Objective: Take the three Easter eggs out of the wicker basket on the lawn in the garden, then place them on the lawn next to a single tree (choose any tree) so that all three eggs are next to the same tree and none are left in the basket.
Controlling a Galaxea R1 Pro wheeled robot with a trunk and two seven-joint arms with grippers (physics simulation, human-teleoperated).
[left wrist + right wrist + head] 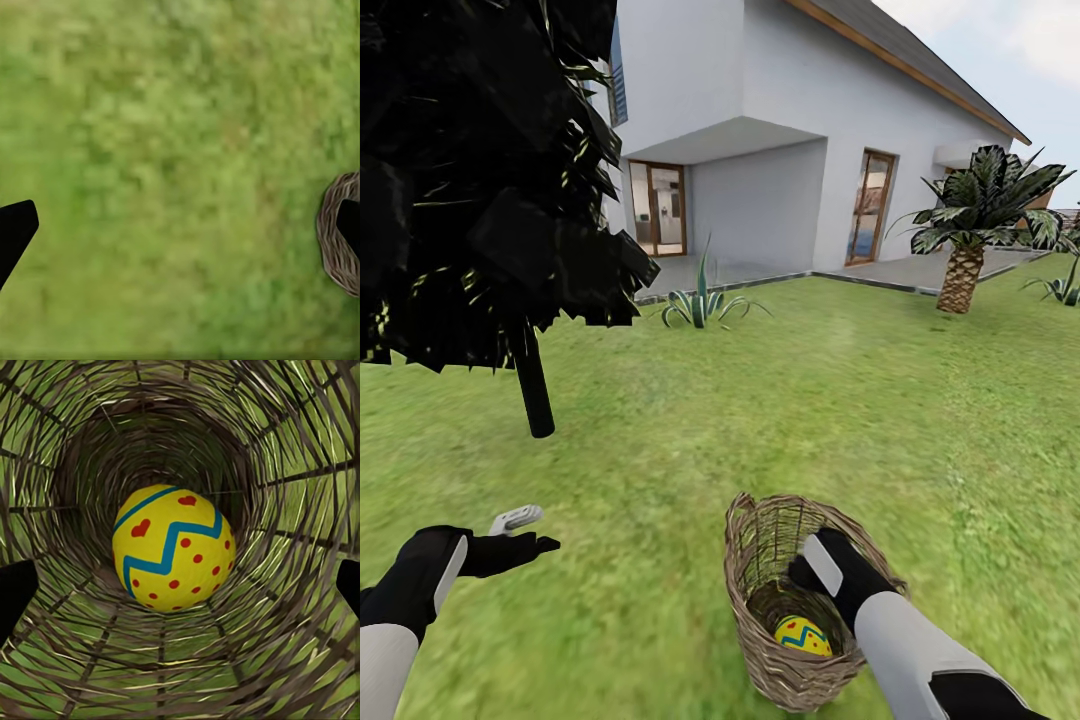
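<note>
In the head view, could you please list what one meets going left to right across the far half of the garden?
Black-trunked dark tree → spiky green agave plant → brown-framed glass door of the white house → short palm with scaly brown trunk.

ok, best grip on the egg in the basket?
Grip the Easter egg across its widest middle, coming straight down through the wicker basket mouth. It sits alone on the bottom, walls close around, so no side approach. The right end effector is already inside above it, fingers spread either side.
</note>
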